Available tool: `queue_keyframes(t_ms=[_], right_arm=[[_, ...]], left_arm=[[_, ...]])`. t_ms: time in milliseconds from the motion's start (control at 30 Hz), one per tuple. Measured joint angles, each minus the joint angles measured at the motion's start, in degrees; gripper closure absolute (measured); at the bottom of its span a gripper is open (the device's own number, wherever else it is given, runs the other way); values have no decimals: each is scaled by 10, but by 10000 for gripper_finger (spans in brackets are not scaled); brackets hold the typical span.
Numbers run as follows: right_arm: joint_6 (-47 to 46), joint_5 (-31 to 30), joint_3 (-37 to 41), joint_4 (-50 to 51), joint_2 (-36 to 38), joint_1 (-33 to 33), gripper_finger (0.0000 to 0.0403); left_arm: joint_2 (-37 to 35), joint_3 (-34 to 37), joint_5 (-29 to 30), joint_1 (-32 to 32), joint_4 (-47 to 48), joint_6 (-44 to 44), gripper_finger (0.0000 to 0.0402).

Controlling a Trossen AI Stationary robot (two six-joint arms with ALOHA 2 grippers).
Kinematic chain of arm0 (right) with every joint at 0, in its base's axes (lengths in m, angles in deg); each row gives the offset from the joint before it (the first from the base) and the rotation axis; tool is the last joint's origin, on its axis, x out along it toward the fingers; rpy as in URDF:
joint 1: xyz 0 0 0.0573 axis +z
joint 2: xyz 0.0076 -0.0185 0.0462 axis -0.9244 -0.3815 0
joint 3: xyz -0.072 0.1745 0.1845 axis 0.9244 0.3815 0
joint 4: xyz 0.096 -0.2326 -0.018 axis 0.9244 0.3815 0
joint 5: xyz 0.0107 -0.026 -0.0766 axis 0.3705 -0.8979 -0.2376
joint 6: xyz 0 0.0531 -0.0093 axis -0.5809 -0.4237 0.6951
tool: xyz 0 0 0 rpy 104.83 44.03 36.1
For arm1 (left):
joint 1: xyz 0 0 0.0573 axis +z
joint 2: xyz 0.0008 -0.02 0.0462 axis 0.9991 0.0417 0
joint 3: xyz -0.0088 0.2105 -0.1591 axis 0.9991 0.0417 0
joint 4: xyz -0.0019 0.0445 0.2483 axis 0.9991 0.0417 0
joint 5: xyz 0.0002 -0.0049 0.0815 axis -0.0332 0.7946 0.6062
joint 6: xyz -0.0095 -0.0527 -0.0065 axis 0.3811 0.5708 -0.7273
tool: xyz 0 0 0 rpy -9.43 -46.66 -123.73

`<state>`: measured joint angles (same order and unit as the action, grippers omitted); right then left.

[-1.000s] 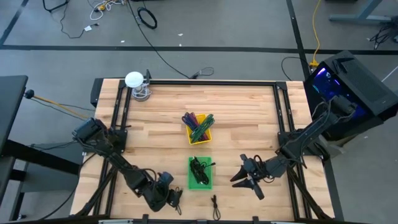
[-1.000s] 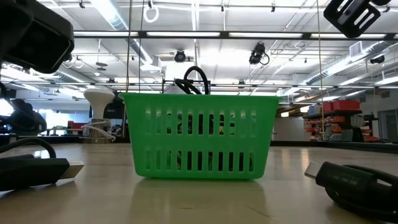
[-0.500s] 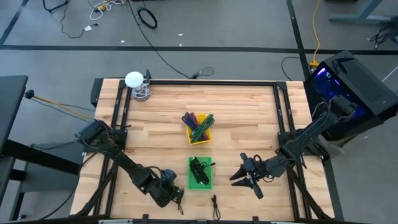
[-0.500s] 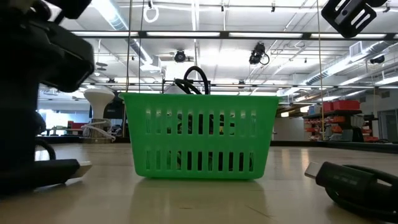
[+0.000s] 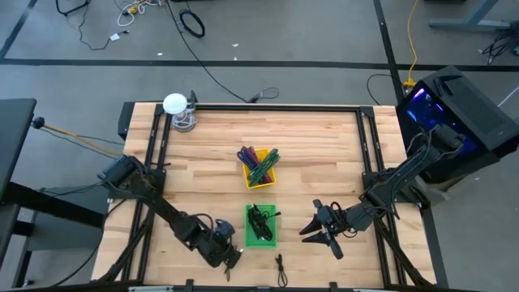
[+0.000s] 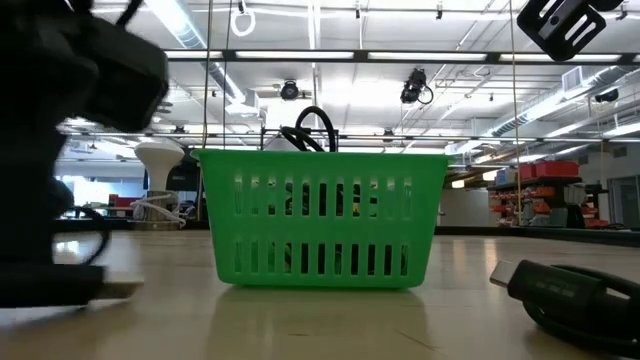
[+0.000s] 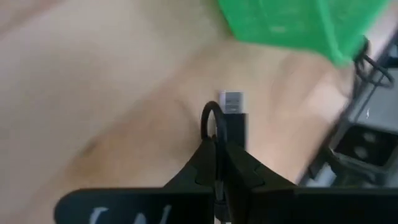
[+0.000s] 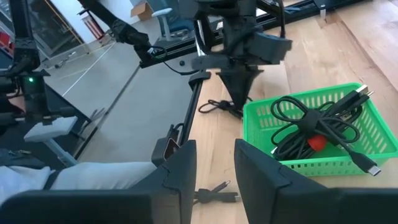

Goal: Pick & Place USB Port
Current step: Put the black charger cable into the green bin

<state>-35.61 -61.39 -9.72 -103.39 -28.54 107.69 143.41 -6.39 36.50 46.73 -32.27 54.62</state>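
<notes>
Gripping: left gripper [image 7: 219,146] is pinched tight on a black USB cable [image 7: 231,121], down at the table's near edge just left of the green basket.
Table [image 5: 316,154]: one, pale wood, black rail frame round it.
Arms: two. Left arm reaches low across the near-left corner; right arm waits at the near right.
Right gripper [image 5: 323,229]: fingers spread apart, holding nothing, hanging above bare wood right of the green basket.
Green basket [image 5: 261,226]: one, slatted sides, near-centre of table; holds a bundle of black cables with a red tie showing in the right wrist view.
Yellow basket [image 5: 259,168]: one, just behind the green one, full of mixed-colour cables.
USB cable, look: black moulded plug body, silver metal connector end, thin black cord looping back between the fingers. Plug end points toward the green basket; cannot tell if it touches the wood.
Loose cables: one more black one [image 5: 280,264] flat on the table at the near edge, right of the left gripper, in front of the green basket.
Cable count outside baskets: two seen, one gripped, one lying.
Lamp [image 5: 175,105]: one white round-headed item at the far-left corner.
</notes>
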Motion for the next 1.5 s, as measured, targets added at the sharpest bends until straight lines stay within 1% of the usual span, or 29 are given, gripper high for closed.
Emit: queue_keyframes(t_ms=[133, 200, 267, 400, 600, 667, 733, 933, 1133, 1267, 1500], right_arm=[[1, 0, 0, 1, 0, 0, 292], [1, 0, 0, 2, 0, 0, 292], [1, 0, 0, 2, 0, 0, 292], [1, 0, 0, 3, 0, 0, 292], [1, 0, 0, 4, 0, 0, 292], [1, 0, 0, 4, 0, 0, 292], [1, 0, 0, 4, 0, 0, 292], [1, 0, 0, 4, 0, 0, 292], [1, 0, 0, 4, 0, 0, 292], [1, 0, 0, 5, 0, 0, 292], [2, 0, 0, 5, 0, 0, 292]], left_arm=[[-29, -1, 13, -8, 1, -10, 392], [-48, -1, 32, -12, -2, -25, 392], [-69, -1, 65, -15, 1, -42, 392], [-101, -2, 182, -22, 0, -112, 392], [-117, -2, 355, -19, 2, -194, 392], [-116, -2, 402, -17, 5, -208, 392], [-116, -2, 432, -12, 5, -212, 392], [-98, -2, 461, 0, 5, -193, 392], [-61, -2, 461, 6, 2, -150, 392], [-52, -2, 467, 8, -5, -131, 392], [-50, -2, 466, 9, -11, -128, 392]])
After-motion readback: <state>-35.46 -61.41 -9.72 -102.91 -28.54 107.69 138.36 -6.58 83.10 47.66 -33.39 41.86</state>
